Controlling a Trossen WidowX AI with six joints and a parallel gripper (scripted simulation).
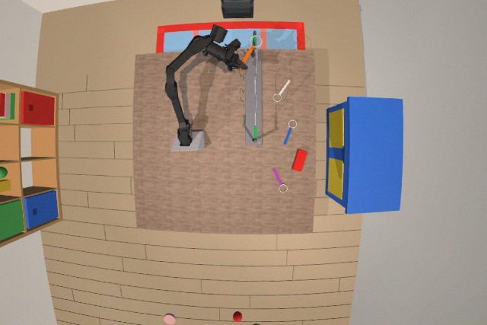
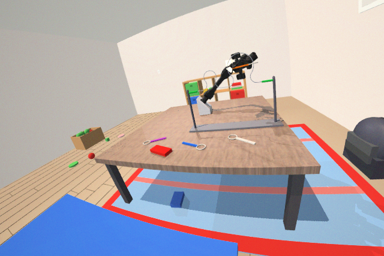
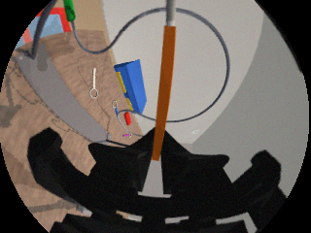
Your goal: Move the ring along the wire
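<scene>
My gripper [image 1: 240, 65] [image 2: 236, 67] [image 3: 158, 130] is shut on the low end of the orange handle [image 1: 247, 54] [image 2: 243, 66] [image 3: 165, 78] and holds it high above the table. The thin ring [image 1: 252, 46] [image 3: 228, 58] is at the handle's far end. In the overhead view the ring lies over the green wire part [image 1: 256, 43] [image 2: 266, 81] [image 3: 68, 2] by the far post [image 2: 273, 98]. In the wrist view the grey wire [image 3: 85, 45] curves from that green part toward the ring. I cannot tell whether they touch. The other green part [image 1: 254, 131] is by the near post [image 2: 192, 112].
The posts stand on a grey base strip [image 1: 249, 93] [image 2: 235, 126]. On the table lie a white-handled ring [image 1: 282, 89] [image 2: 243, 139], a blue-handled ring [image 1: 288, 134] [image 2: 189, 144], a purple-handled ring [image 1: 277, 176] [image 2: 158, 139] and a red block [image 1: 300, 160] [image 2: 161, 150]. A blue cabinet [image 1: 369, 156] stands to the right.
</scene>
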